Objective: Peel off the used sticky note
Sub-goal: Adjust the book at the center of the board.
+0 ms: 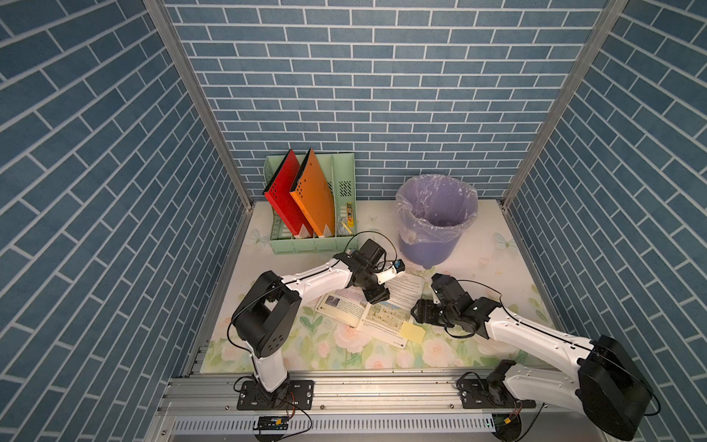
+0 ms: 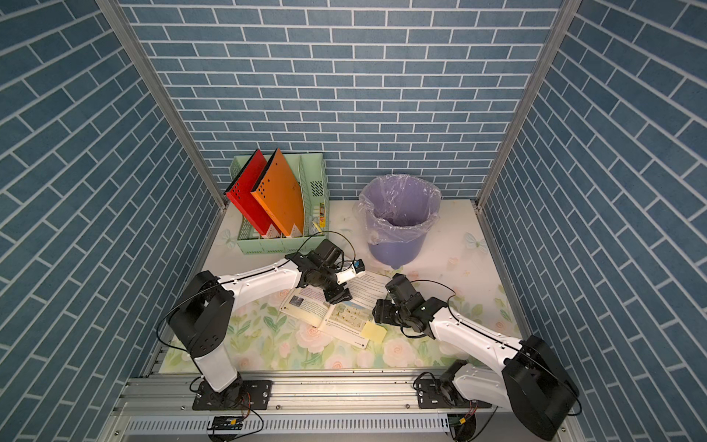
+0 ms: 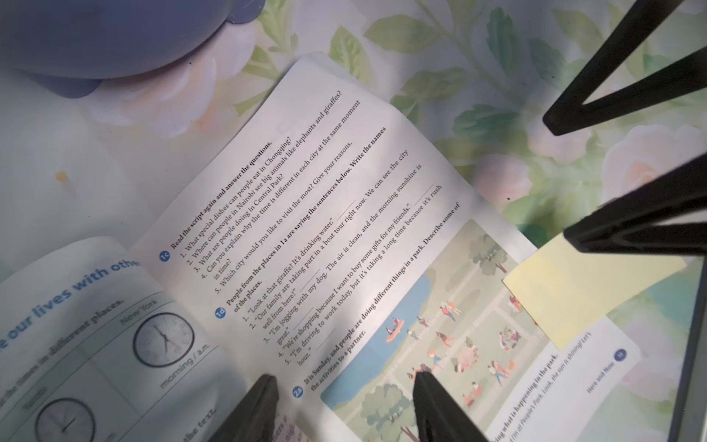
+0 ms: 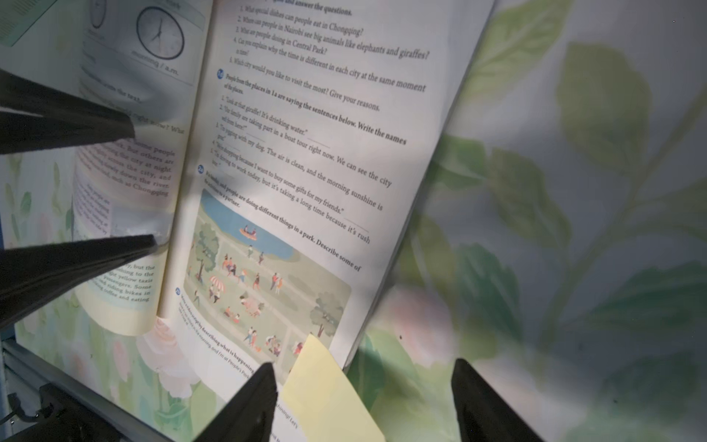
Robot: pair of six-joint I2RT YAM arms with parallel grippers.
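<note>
An open textbook (image 1: 386,312) (image 2: 344,313) (image 3: 344,214) (image 4: 306,153) lies flat on the floral table. The yellow sticky note (image 1: 413,331) (image 2: 374,331) (image 3: 585,287) (image 4: 329,394) sits at the near corner of its right page and overhangs the page edge. My right gripper (image 1: 416,317) (image 2: 380,316) (image 4: 365,367) hangs low over that corner. It is open, and the note lies between its fingers (image 3: 635,222), nearer one of them, without being pinched. My left gripper (image 1: 377,297) (image 2: 336,296) (image 3: 344,377) is open too, its fingertips (image 4: 126,248) just above the book either side of the fold.
A purple bin (image 1: 470,214) lined with a clear bag stands behind the book. A green file rack (image 1: 306,245) with a red and an orange folder stands at the back left. Blue brick walls close in three sides, and an aluminium rail runs along the front.
</note>
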